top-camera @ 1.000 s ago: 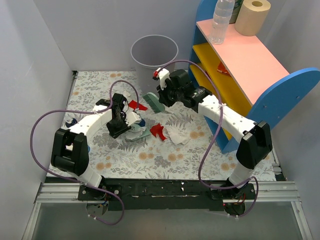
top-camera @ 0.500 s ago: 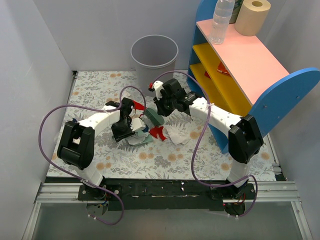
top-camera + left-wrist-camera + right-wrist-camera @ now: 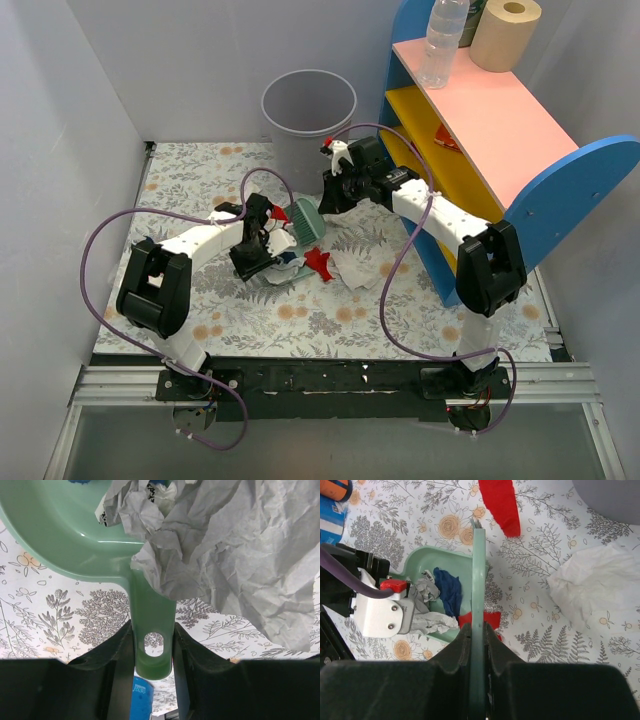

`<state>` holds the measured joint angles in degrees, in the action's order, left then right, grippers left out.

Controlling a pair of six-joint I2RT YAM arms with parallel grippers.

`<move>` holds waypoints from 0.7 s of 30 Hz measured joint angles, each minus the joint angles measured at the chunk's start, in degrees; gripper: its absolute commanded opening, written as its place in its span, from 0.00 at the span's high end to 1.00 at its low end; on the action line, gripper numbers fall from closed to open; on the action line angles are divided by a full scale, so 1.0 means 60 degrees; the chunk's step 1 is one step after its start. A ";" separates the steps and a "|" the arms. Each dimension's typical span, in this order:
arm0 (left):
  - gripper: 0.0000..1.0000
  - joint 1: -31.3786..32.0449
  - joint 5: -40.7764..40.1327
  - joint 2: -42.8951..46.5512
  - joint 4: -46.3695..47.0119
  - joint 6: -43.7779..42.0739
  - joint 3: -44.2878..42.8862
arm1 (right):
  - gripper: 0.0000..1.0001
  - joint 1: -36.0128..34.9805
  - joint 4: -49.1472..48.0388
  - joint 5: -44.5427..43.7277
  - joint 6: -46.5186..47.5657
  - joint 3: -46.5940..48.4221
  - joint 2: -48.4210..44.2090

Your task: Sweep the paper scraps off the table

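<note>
Top external view: the left gripper (image 3: 256, 252) is clamped on the handle of the mint-green dustpan (image 3: 284, 270), whose mouth opens toward the right arm's side. The right gripper (image 3: 326, 200) pinches the hand brush (image 3: 306, 221), which hangs just beyond the pan's far edge. Loose paper scraps, a red scrap (image 3: 318, 262) and a white scrap (image 3: 356, 268), lie on the table (image 3: 200, 170) just beside that mouth, between pan and shelf (image 3: 480, 110), so the right arm is the nearer. Left wrist view: both fingers press the pan's handle (image 3: 152, 645) from either side, and crumpled white paper (image 3: 240, 555) lies over the bowl's rim. Right wrist view: the fingers are closed on the brush (image 3: 479, 580), seen edge-on with its long axis running up the picture. The pan (image 3: 440, 560), holding a dark blue scrap (image 3: 449, 591), lies to one side. The white scrap (image 3: 592, 587) lies well to the other, and a further red scrap (image 3: 499, 505) lies past the tip. Judged from this, the coming stroke should draw the brush from the white scrap's side toward the pan mouth.
</note>
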<state>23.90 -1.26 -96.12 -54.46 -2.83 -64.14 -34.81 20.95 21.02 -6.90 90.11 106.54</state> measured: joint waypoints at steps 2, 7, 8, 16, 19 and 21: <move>1.00 0.0000 0.0113 0.0000 0.0084 0.0098 0.0004 | 0.99 0.0113 -0.0007 -0.0004 -0.0007 0.0000 -0.0022; 1.00 -0.0029 0.0324 0.0062 0.0244 0.0273 0.0004 | 0.99 0.0080 -0.0004 -0.0153 0.0189 0.0004 -0.0280; 1.00 -0.0036 0.0372 0.0127 0.0277 0.0295 0.0004 | 0.99 0.0062 -0.0004 -0.0244 0.0248 0.0004 -0.0379; 1.00 -0.0091 0.0725 0.1253 0.0193 0.0412 -0.0372 | 0.99 0.0208 -0.0025 -0.1829 0.1290 -0.0011 -0.1698; 1.00 -0.0091 0.0798 0.1435 0.0080 0.0601 -0.1111 | 0.99 0.0466 -0.0091 -0.2320 0.1483 -0.0317 -0.2306; 1.00 -0.0091 0.0823 0.1443 0.0036 0.0729 -0.1603 | 0.99 0.0696 -0.0091 -0.2561 0.1548 -0.0616 -0.2623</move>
<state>23.35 3.68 -87.46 -54.24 1.54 -73.76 -30.63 20.40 5.65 2.39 86.41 90.80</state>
